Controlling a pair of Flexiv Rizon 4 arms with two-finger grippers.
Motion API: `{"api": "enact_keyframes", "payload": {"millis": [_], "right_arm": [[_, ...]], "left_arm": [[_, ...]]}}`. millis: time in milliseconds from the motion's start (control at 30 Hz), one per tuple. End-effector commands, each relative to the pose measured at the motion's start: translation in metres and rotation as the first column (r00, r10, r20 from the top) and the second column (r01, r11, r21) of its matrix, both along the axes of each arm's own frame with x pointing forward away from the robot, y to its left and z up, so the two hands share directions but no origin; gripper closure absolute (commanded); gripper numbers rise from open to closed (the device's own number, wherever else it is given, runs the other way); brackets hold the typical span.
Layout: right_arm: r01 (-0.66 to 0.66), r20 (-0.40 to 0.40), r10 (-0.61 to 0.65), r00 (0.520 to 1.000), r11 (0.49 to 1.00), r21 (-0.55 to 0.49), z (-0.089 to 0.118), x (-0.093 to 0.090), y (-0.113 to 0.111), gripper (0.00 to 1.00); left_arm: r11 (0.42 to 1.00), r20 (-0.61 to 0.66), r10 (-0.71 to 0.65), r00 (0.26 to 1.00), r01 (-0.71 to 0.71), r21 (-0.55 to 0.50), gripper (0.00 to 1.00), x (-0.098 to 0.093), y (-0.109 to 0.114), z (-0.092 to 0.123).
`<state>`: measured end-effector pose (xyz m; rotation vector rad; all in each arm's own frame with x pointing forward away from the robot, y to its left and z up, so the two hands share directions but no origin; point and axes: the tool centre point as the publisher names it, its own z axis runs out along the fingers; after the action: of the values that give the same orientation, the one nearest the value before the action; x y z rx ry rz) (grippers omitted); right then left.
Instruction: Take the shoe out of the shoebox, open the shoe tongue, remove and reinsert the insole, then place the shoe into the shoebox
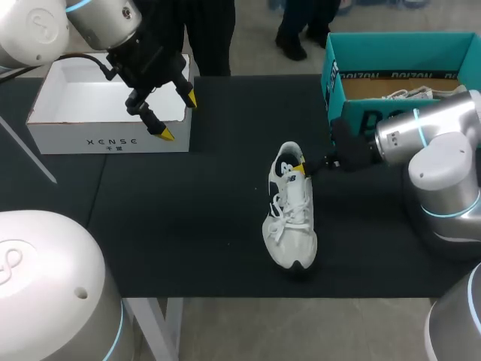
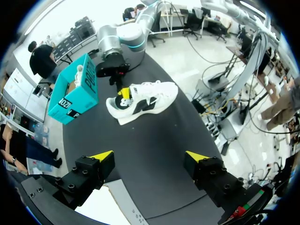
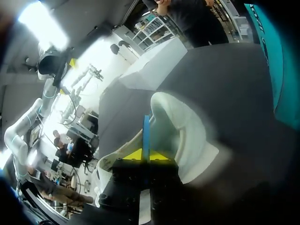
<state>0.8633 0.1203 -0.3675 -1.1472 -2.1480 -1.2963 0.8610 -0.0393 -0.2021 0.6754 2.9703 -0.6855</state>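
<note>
A white shoe (image 1: 291,218) with dark panels lies on the black mat, toe toward the table's front edge; it also shows in the left wrist view (image 2: 145,101). My right gripper (image 1: 302,167) sits at the shoe's heel, reaching in from the right. In its own view the right gripper (image 3: 146,154) is shut, with the yellow tips pinching a thin blue strip at the white heel opening (image 3: 178,131). The teal shoebox (image 1: 361,120) stands open behind that arm. My left gripper (image 1: 179,116) hangs open and empty over the white box's front corner, far from the shoe (image 2: 149,157).
A white box (image 1: 113,141) with an open top stands at the back left. Inside the teal shoebox lies a second white shoe (image 1: 409,94). The black mat (image 1: 188,226) is bare between the white box and the shoe.
</note>
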Motion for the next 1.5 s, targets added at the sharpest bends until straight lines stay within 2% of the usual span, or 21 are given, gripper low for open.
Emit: {"api": "enact_keyframes", "payload": {"millis": [33,200,367,433,500,900,1100,1233,1333,1500], "right_arm": [[0.007,-0.010,-0.007,1.000,1.000,0.001,-0.012,-0.009,0.004,1.00],[0.014,-0.030,-0.014,0.999,1.000,-0.004,-0.021,-0.014,0.003,1.00],[0.026,-0.024,-0.026,0.999,1.000,-0.005,-0.018,-0.011,0.004,1.00],[0.031,-0.014,-0.032,0.999,0.999,-0.006,-0.013,-0.009,0.004,0.59],[0.038,0.007,-0.038,0.999,0.999,-0.008,-0.006,-0.007,0.004,0.00],[0.048,0.100,-0.046,0.994,0.999,-0.018,0.029,0.013,0.006,0.00],[0.104,0.147,-0.096,0.984,0.993,-0.047,0.044,0.025,-0.004,0.00],[0.166,0.158,-0.149,0.976,0.981,-0.098,0.055,0.028,-0.011,0.00],[0.212,0.131,-0.193,0.973,0.965,-0.153,0.060,0.025,-0.009,0.00],[0.275,0.120,-0.249,0.961,0.900,-0.338,0.073,0.015,0.004,0.00]], "left_arm": [[1.000,0.000,0.000,1.000,0.000,0.003,0.00,0.000,0.000,0.000],[1.000,0.000,0.000,1.000,0.000,0.003,0.00,0.000,0.000,0.000],[1.000,0.000,0.000,1.000,0.000,0.003,0.00,0.000,0.000,0.000],[1.000,0.000,0.000,1.000,0.000,0.003,0.00,0.000,0.000,0.000],[1.000,0.000,0.000,1.000,0.000,0.003,0.00,0.000,0.000,0.000],[1.000,0.000,0.000,1.000,0.000,0.003,0.00,0.000,0.000,0.000],[1.000,0.000,0.000,1.000,0.000,0.003,0.00,0.000,0.000,0.000],[1.000,0.000,0.000,1.000,0.000,0.003,0.00,0.000,0.000,0.000],[1.000,0.000,0.000,1.000,0.000,0.003,0.00,0.000,0.000,0.000],[1.000,0.000,0.000,1.000,0.000,0.003,0.00,0.000,0.000,0.000]]}}
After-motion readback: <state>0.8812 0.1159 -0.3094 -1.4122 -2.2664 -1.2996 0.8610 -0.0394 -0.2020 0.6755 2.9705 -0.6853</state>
